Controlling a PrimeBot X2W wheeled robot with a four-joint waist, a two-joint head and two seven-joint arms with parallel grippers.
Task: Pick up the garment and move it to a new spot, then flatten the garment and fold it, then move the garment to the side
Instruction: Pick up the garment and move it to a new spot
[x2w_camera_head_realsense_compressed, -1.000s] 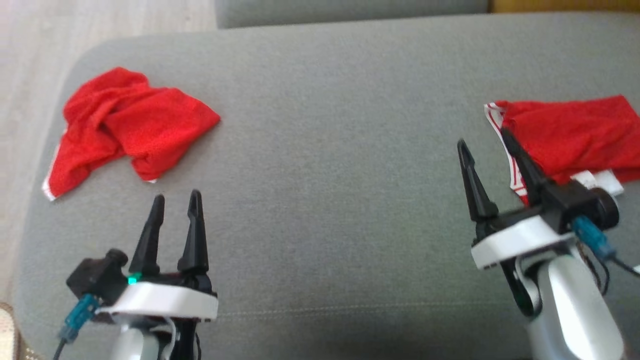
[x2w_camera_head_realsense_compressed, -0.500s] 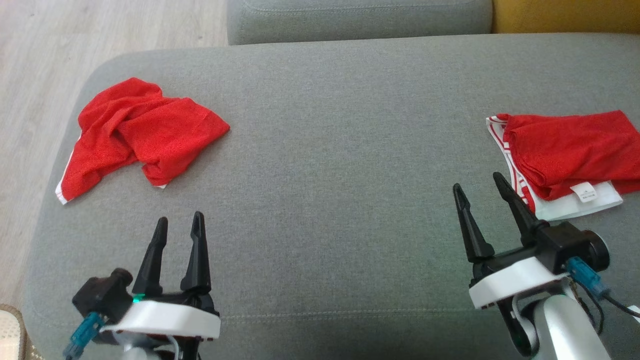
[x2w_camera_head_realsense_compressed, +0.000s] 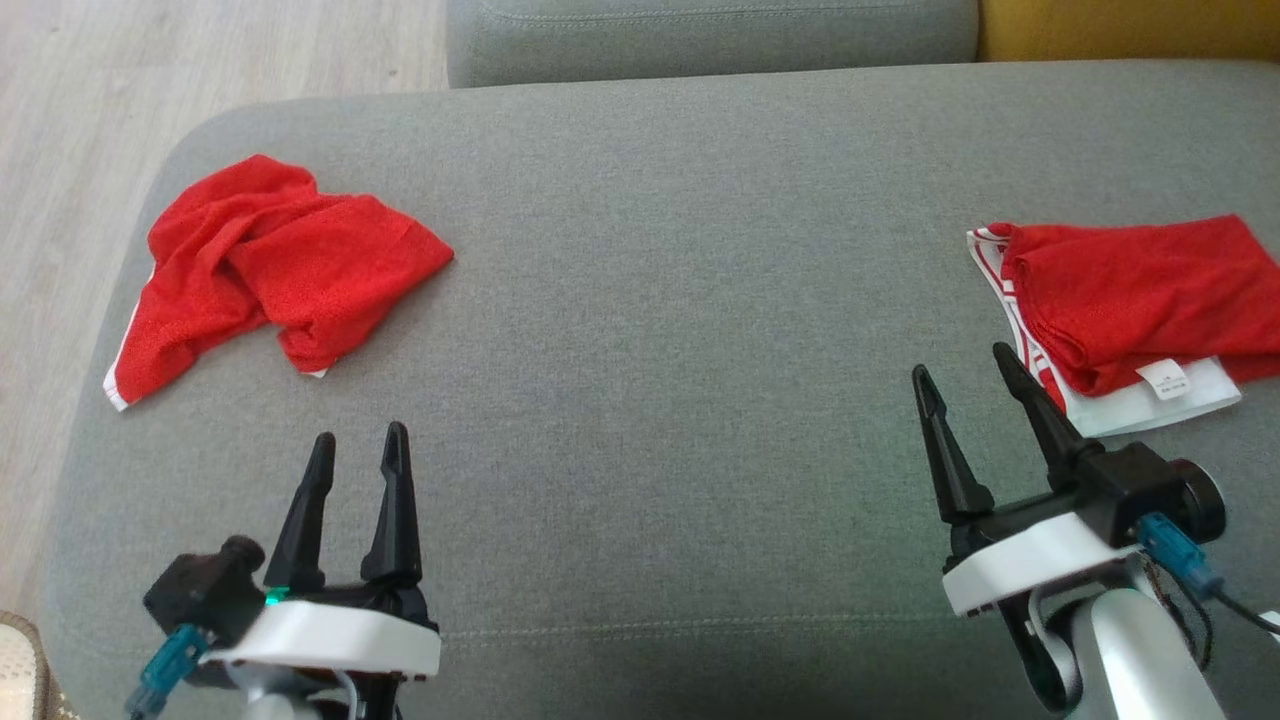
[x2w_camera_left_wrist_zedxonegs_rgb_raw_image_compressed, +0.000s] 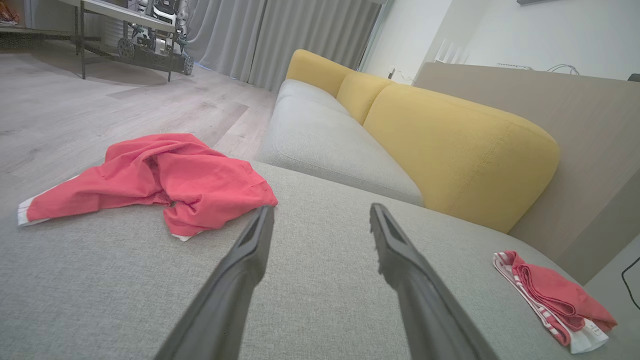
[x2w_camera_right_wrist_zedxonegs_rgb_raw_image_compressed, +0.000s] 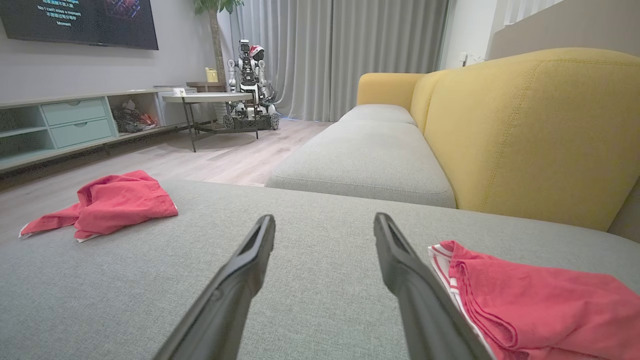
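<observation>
Far left: crumpled red garment (x2w_camera_head_realsense_compressed: 270, 275), lying on grey sofa cushion (x2w_camera_head_realsense_compressed: 660, 300) near its left edge. Lower left: left hand (x2w_camera_head_realsense_compressed: 360, 432), fingers parted, holding nothing, over cushion, apart from crumpled garment. Lower right: right hand (x2w_camera_head_realsense_compressed: 958, 358), spread wide, empty, one finger just beside folded red garment (x2w_camera_head_realsense_compressed: 1130, 285) at right edge, red-and-white striped band showing.
</observation>
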